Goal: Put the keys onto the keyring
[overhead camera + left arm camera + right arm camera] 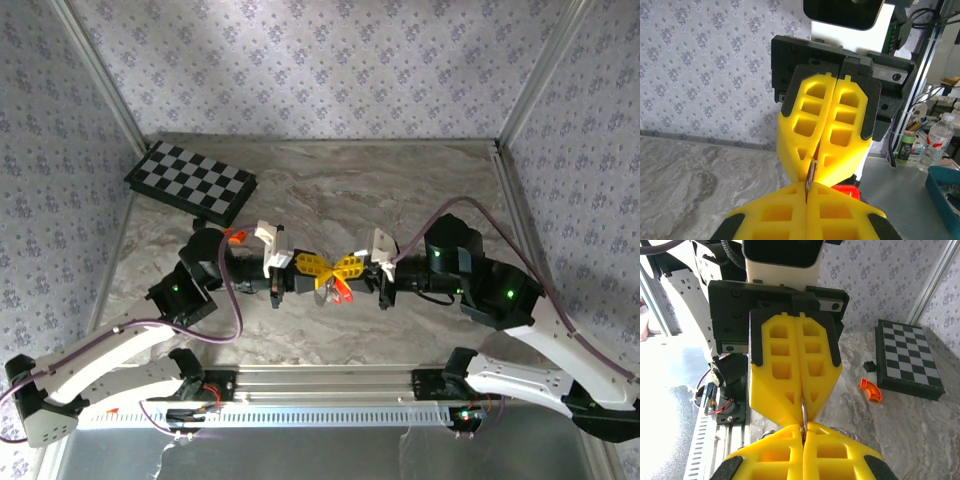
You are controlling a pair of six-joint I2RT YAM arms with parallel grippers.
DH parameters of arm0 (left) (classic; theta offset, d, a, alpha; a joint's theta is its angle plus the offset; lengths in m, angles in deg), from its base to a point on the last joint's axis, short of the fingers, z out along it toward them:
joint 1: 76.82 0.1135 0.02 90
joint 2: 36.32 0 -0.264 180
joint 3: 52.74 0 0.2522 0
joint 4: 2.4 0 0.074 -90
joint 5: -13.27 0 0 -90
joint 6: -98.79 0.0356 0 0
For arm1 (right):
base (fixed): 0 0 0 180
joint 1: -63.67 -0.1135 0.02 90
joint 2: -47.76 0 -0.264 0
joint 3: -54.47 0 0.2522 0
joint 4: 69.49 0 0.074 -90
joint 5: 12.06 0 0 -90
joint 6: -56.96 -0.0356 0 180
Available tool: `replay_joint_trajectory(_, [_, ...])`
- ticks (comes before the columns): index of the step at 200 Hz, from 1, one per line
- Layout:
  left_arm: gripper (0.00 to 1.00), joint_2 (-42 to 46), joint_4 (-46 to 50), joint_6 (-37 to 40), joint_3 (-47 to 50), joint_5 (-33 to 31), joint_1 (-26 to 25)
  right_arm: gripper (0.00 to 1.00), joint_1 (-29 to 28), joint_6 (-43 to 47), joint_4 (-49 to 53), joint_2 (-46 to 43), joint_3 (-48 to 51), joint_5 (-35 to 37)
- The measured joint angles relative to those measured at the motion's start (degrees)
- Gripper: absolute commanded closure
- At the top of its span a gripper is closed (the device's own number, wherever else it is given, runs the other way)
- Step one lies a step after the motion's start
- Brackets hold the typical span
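My two grippers meet tip to tip above the middle of the table. The left gripper [318,268] and the right gripper [346,268] are both shut, yellow fingers pressed together. Between the touching tips a thin silvery loop, the keyring [803,412], stands edge-on and runs into both pairs of fingers. In the left wrist view the keyring [810,180] is a dark sliver pinched by my left gripper [807,194]. My right gripper [802,430] clamps its other end. A red key head [846,191] shows just below the tips, also red in the top view [341,290]; how it attaches is hidden.
A black-and-white chessboard [190,182] lies at the back left. An orange curved piece [870,390] and a small black block [869,366] sit on the marble top near it. Aluminium rails [330,385] run along the near edge. Bottles [940,140] stand beyond the table.
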Motion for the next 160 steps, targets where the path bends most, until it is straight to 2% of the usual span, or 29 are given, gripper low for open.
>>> replay_joint_trajectory(18, [1.0,0.07,0.13,-0.15,0.02,0.04,0.0,1.0,0.0,0.02,-0.22,-0.04,0.04,-0.02])
replay_joint_trajectory(40, [0.8,0.07,4.02,2.19,-1.16,-0.83,-0.04,1.0,0.0,0.33,0.61,0.31,0.0,0.2])
replay_joint_trajectory(52, [0.74,-0.15,8.66,4.33,-3.17,-1.86,-0.07,1.0,0.0,0.98,2.05,1.01,-0.63,0.7])
replay_joint_trajectory(111, [0.71,-2.21,29.16,16.37,-13.42,-7.56,-0.15,1.0,0.04,5.57,12.41,6.56,-7.28,3.28])
replay_joint_trajectory(160, [0.69,-3.32,35.17,19.67,-13.81,-8.52,-0.15,1.0,0.04,7.87,17.77,10.16,-10.54,3.02])
